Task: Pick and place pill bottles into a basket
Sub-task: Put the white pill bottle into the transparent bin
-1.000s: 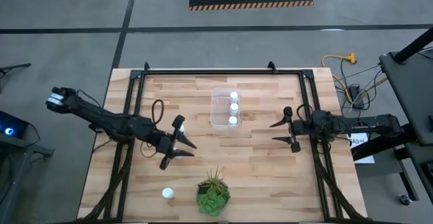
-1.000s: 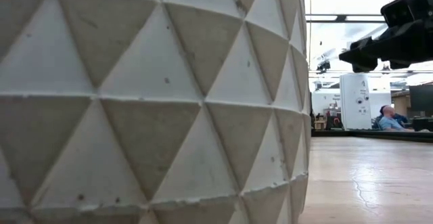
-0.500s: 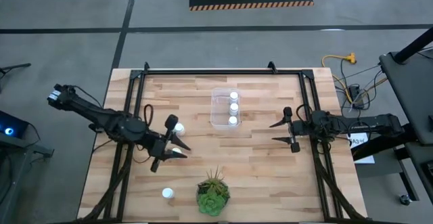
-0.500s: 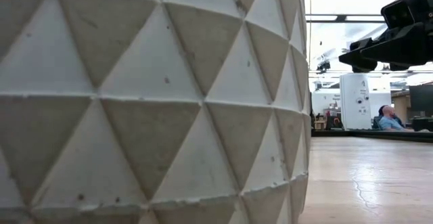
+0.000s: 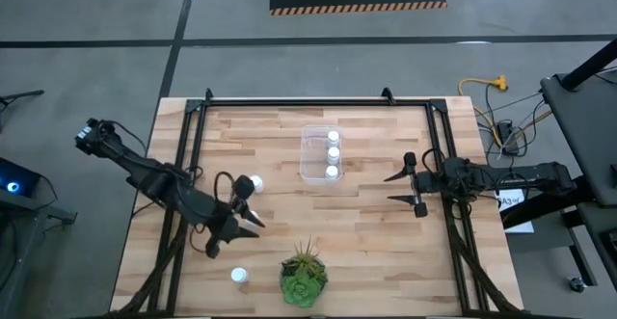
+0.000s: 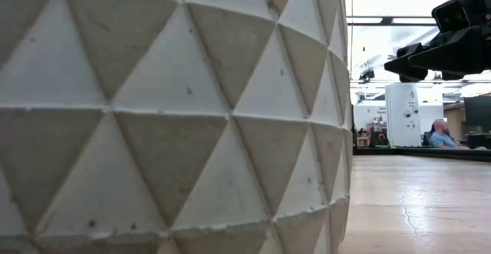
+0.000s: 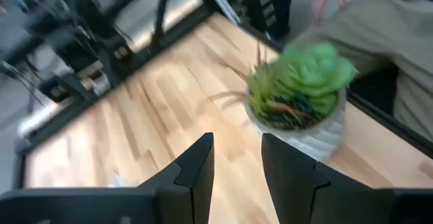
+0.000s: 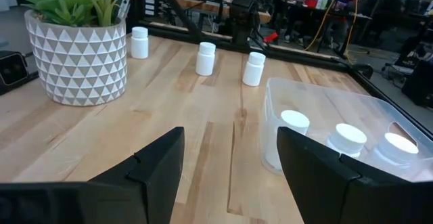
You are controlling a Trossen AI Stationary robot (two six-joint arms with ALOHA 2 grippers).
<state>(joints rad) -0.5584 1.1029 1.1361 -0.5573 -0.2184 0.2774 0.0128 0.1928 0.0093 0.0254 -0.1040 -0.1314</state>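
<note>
At the near edge of the tabletop (image 5: 366, 252) stands a green spiky plant (image 5: 304, 279) in a white pot with a triangle pattern. Just beside it, on the left arm's side, one small white pill bottle (image 5: 239, 276) stands upright.

A little farther in, the left arm (image 5: 145, 174) reaches in from its side, and the left jaws hang above the wood, pointing toward the plant. They are partly open with nothing between them. Just beyond them a second pill bottle (image 5: 255, 182) sits on the tabletop, apart from the jaws. The right wrist view shows a third loose bottle (image 8: 206, 58) standing upright between those two.

On the opposite side, the right arm (image 5: 501, 176) waits near the table's right rail. The right jaws are spread apart and empty, aimed across the tabletop.

Farther back, near the middle, lies the clear plastic basket (image 5: 307, 155). Three pill bottles (image 5: 334, 152) stand inside it in a row along the wall nearer the right arm.
</note>
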